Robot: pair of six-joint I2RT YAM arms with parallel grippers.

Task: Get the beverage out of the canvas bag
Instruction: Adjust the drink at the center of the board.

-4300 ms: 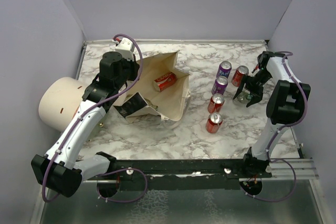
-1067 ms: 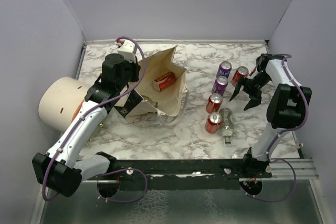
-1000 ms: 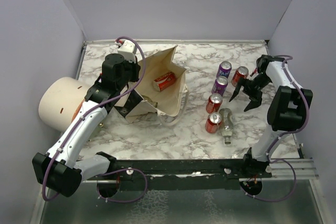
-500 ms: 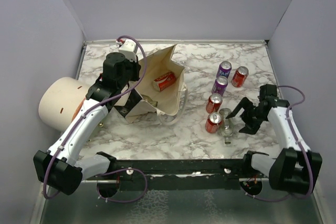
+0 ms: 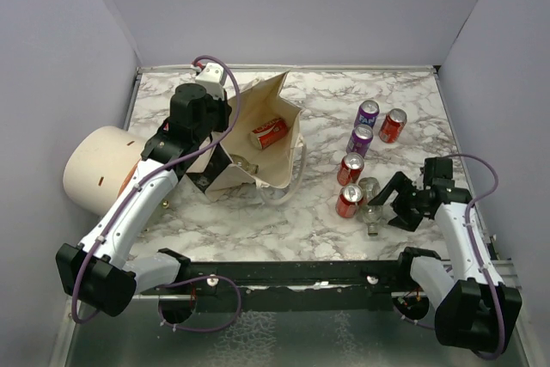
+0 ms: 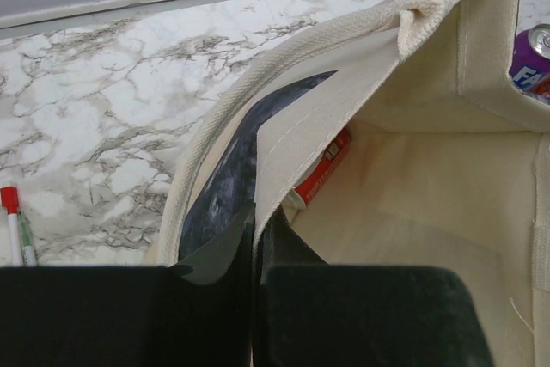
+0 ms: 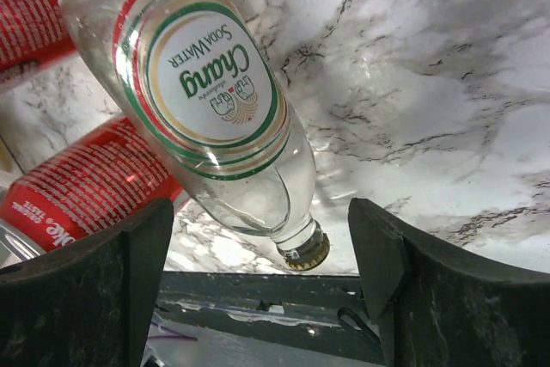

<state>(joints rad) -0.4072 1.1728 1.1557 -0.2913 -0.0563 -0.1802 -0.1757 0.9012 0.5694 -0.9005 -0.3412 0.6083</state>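
Observation:
The canvas bag (image 5: 273, 157) stands open on the marble table, left of centre. A beverage, a red can (image 5: 269, 133), lies on its side inside it, and the left wrist view shows the red can (image 6: 324, 167) past the cloth. My left gripper (image 5: 212, 129) is shut on the canvas bag's rim (image 6: 284, 139), the cloth pinched between its jaws at the gripper (image 6: 256, 231). My right gripper (image 5: 391, 201) stands open low at the near right. A clear glass soda bottle (image 7: 206, 100) lies by it, its neck between the spread fingers, untouched.
Two purple cans (image 5: 368, 113) (image 5: 359, 139) and three red cans (image 5: 393, 125) (image 5: 352, 168) (image 5: 349, 200) stand right of the bag. The glass bottle (image 5: 370, 204) lies beside the nearest red can. A cream cylinder (image 5: 94, 169) lies at the left edge. A red-capped pen (image 6: 12, 223) lies left of the bag.
My right arm has swung from the back right, beside the cans, down to the near right by the lying bottle. The left arm and the bag have kept still.

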